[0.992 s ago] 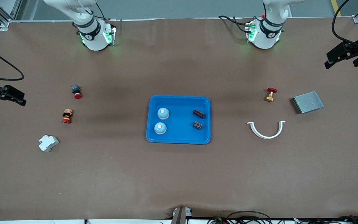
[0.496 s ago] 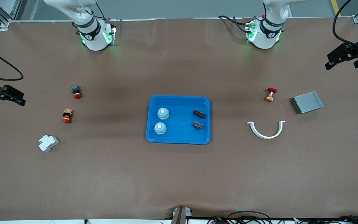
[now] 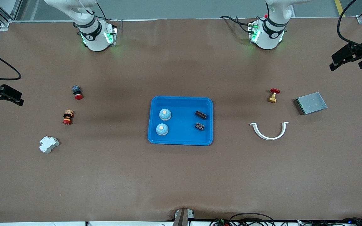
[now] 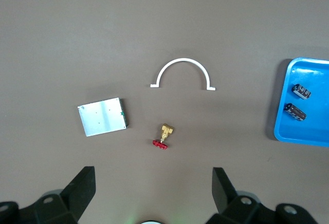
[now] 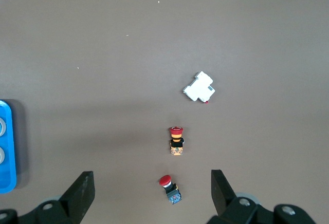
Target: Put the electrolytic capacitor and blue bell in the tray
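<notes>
Four parts in the tray, both arms parked

Two bells (image 3: pixel 165 114) and two capacitors (image 3: pixel 200 115) sit inside the blue tray (image 3: pixel 181 100) at the middle of the frame, bells toward the right arm's end, capacitors toward the left arm's. Looks basically done to me. The left gripper (image 3: pixel 348 57) hangs at the upper right edge, the right gripper (image 3: pixel 7 95) at the mid left edge, both spread wide and holding nothing. Only risk I see: an arm swinging low could clip the valve (image 3: pixel 273 95) or the red buttons (image 3: pixel 77 92) lying loose on the table.
</notes>
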Controlling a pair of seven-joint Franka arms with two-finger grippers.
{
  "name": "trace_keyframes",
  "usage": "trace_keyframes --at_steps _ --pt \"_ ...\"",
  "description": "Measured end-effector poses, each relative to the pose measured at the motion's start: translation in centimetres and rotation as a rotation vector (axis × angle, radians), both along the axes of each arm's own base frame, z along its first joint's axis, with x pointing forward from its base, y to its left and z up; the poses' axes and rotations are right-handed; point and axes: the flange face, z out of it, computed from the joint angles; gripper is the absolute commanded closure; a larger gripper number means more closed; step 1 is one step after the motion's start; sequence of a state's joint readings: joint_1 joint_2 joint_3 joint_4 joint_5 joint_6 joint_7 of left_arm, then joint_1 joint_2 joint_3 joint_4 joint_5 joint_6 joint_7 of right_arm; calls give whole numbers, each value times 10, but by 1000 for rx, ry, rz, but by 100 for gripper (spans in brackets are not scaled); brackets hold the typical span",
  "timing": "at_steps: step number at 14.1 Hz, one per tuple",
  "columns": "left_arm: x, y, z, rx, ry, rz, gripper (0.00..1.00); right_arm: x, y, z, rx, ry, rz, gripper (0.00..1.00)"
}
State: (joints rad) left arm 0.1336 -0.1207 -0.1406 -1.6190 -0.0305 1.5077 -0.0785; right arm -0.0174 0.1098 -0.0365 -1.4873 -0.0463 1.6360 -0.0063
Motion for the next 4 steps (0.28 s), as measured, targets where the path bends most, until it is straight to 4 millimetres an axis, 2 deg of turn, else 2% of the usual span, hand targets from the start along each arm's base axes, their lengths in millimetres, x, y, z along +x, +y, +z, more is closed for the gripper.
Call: trace_keyframes --at_steps 4 --pt "0 1 -1 0 2 2 0 0 -1 2 0 -4 -1 0"
